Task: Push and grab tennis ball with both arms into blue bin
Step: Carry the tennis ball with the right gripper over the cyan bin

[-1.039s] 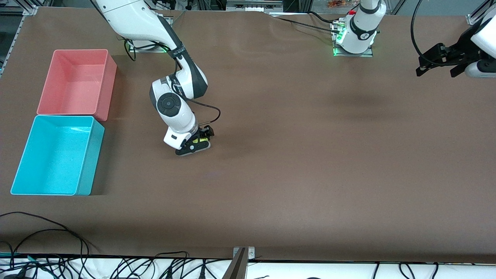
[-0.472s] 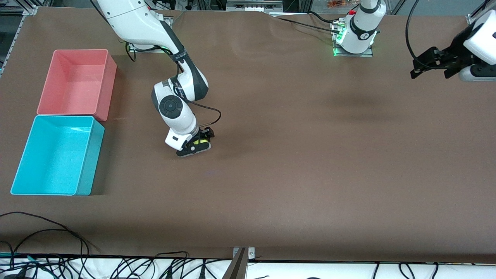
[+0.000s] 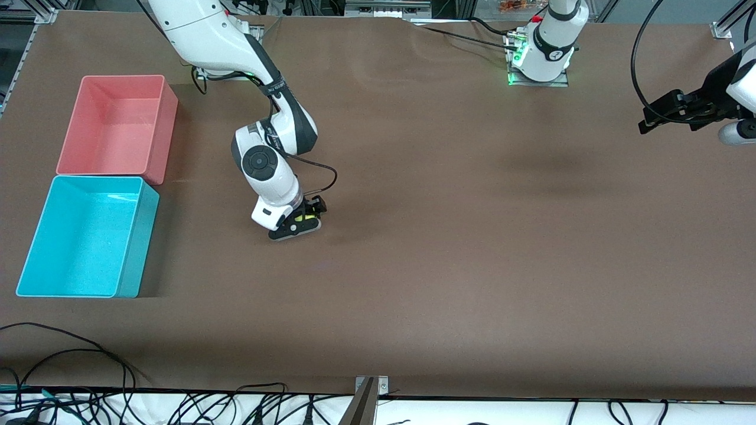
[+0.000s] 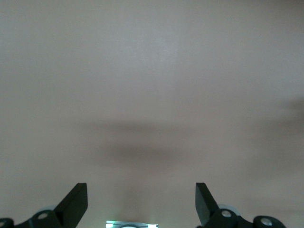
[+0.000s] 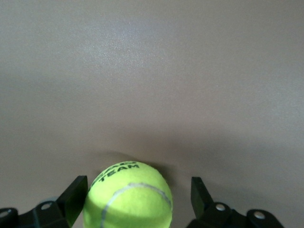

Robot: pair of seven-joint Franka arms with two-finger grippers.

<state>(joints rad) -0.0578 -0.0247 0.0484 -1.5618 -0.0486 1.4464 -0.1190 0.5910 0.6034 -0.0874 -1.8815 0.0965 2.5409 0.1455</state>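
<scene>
Your tennis ball (image 5: 128,194) sits mid-table between the right gripper's (image 3: 298,223) spread fingers (image 5: 75,194), touching one, not clamped. The blue bin (image 3: 35,236) lies toward the right arm's end. Your left gripper (image 3: 673,111) hangs wide open near the other edge.

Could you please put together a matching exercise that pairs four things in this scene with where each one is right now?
Things:
1. tennis ball
2. blue bin
3. pink-red bin
4. left gripper

Places:
A. farther from the front camera than its neighbouring bin
B. between the right gripper's fingers, on the table
C. over bare table at the left arm's end
D. nearest the front camera of the two bins

Pairs: 1-B, 2-D, 3-A, 4-C
</scene>
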